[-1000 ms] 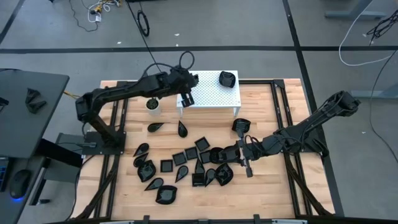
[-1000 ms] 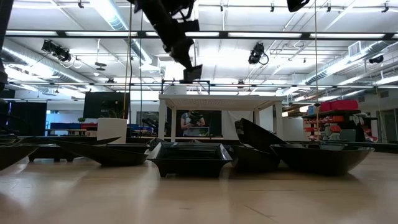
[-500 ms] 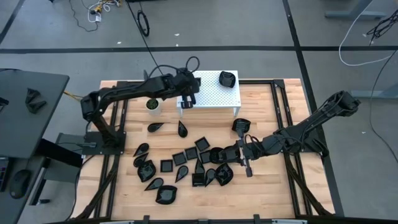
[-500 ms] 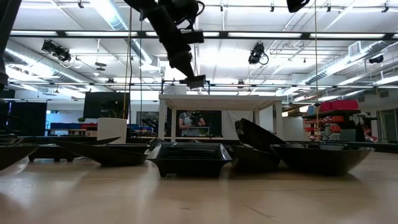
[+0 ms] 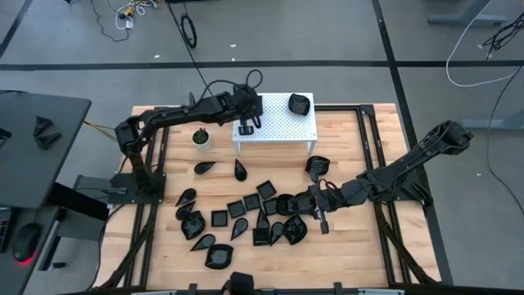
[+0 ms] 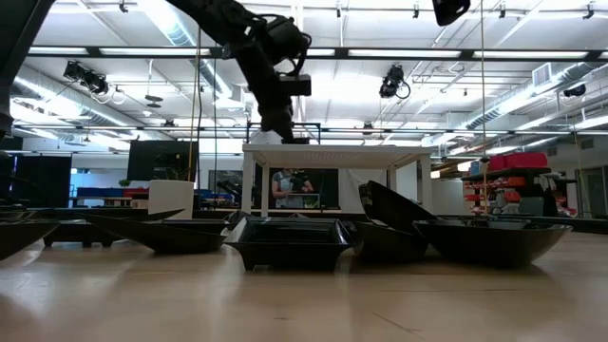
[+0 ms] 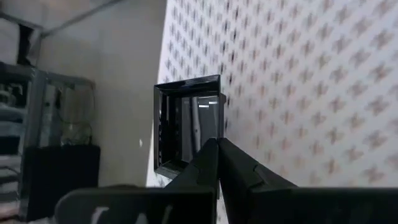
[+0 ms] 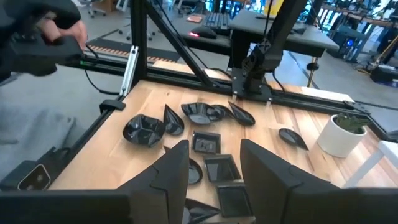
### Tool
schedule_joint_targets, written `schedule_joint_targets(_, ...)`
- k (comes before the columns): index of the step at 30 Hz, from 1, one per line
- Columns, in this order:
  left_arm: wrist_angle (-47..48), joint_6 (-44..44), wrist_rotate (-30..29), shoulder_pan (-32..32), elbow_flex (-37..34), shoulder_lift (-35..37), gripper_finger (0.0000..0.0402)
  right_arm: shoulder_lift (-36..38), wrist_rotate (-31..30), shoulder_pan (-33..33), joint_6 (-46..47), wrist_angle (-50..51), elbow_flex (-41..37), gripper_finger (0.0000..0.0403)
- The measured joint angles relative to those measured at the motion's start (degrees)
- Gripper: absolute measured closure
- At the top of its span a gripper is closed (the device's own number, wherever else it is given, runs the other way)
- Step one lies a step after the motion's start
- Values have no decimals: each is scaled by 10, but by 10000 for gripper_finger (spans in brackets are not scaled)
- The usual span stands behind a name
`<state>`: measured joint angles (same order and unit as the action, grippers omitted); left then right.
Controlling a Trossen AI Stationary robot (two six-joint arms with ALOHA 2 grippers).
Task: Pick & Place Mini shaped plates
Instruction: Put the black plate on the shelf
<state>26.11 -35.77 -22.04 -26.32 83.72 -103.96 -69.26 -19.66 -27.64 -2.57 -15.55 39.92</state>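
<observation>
While most of the mini shaped plates [image 5: 246,215] lie scattered across the middle of the wooden bench [image 5: 344,254], the left arm reaches over the white perforated stand [image 5: 278,123] at the bench's far side. The left gripper [image 5: 245,129] sits at the stand's near-left corner, its fingers [image 7: 211,163] pressed together on the edge of a square black plate [image 7: 186,127], which in the left wrist view lies against the stand's star-punched top. In the low view that gripper [image 6: 283,131] is right at the level of the stand's top. One rounded black dish [image 5: 300,103] rests on the stand's far-right corner. A small white pot with a green plant [image 5: 201,137] stands just beside the stand's left end.

The right arm stretches low across the bench from the right, and the right gripper [image 5: 321,215] hangs at the right edge of the plate cluster with its fingers [image 8: 171,171] held partly apart; nothing is visible between them. Another black dish [image 5: 317,165] lies near the stand's right leg, apart from the main group. From the low view, a square plate [image 6: 290,242] sits nearest the camera, with leaf-shaped and rounded ones on either side of it.
</observation>
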Motion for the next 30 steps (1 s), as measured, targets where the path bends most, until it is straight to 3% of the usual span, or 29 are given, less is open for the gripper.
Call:
schedule_joint_targets(17, -3, 21, 24, -8, 0, -24, 381, -1, -4, 1, 3, -2, 0, 254)
schedule_joint_targets(30, 1, 21, 15, -7, 0, -24, 320, -1, -4, 1, 6, -2, 0, 254)
